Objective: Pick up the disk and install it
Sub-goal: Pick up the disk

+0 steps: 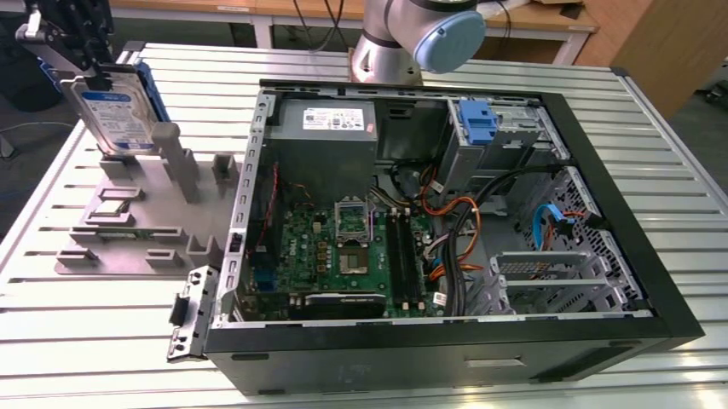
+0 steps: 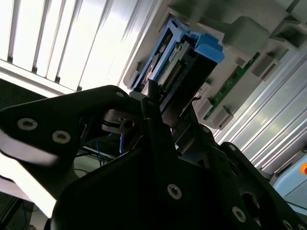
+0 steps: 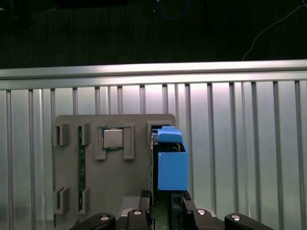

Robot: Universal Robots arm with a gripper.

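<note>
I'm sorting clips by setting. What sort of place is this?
Probably a robotics lab bench for PC assembly: an opened computer case on a slatted metal table, a grey parts fixture, and the gripper gripping the disk.

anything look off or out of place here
Nothing stands out as damaged, spilled or askew. The disk stands on edge at the grey fixture beside the open computer case, with the tool at its top.

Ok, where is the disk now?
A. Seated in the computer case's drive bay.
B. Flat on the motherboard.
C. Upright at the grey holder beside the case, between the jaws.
C: the disk stands upright at the grey holder outside the computer case, with the gripper on its top edge.
</note>
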